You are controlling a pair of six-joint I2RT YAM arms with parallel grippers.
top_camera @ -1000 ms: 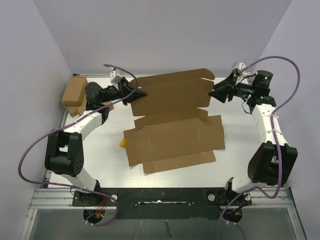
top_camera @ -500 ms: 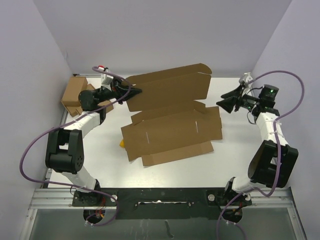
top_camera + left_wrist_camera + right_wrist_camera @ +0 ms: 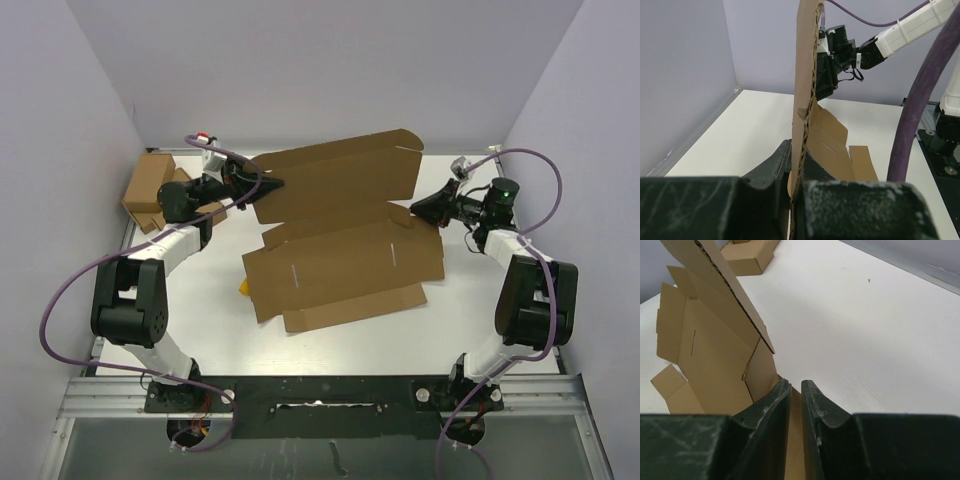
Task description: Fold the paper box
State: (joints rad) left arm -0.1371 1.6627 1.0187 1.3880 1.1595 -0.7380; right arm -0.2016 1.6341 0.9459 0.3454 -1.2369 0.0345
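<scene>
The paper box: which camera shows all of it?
The top external view: the whole paper box shows, flaps and slits. The left wrist view sees one raised panel edge-on; the right wrist view sees only one end.

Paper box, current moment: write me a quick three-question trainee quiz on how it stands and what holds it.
1. True or false: the rear panel of the paper box lies flat on the table.
2. What is the left gripper shut on? A. the paper box's raised panel; B. a small closed box; C. a yellow cylinder.
3. Fill in: the smaller cardboard boxes sit on the robot's ___ side.

Key: 1 false, the panel is lifted; 2 A; 3 left.
</scene>
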